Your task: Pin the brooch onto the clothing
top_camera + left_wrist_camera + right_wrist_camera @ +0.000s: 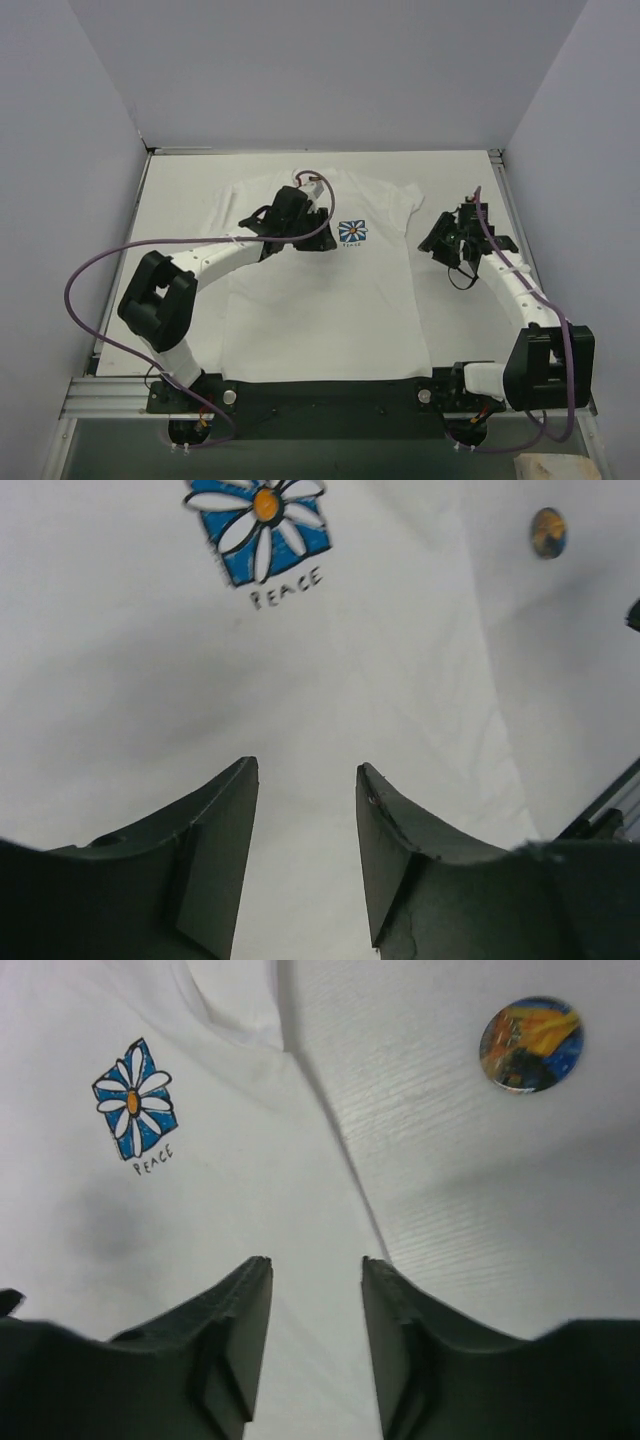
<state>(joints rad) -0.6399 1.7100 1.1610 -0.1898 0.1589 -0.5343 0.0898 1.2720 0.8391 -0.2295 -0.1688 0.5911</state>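
Brooch point(531, 1044): round, lying flat on the bare table point(450, 1210) at upper right of the right wrist view, just off the shirt point(200, 1210) edge. Right gripper point(315, 1265): fingers spread, empty, below and left of the brooch, not touching. Left gripper point(305, 775): spread, empty, over the shirt; the brooch sits far upper right.

One word is showing: "PEACE" point(153, 1161), hand-lettered in dark capitals, sitting just under the blue daisy print point(135, 1100) on the white T-shirt point(250, 1210). It is reading clearly in both wrist views, slanting slightly upward to the right. In the top view the same line is appearing only as a blur, too small to read.
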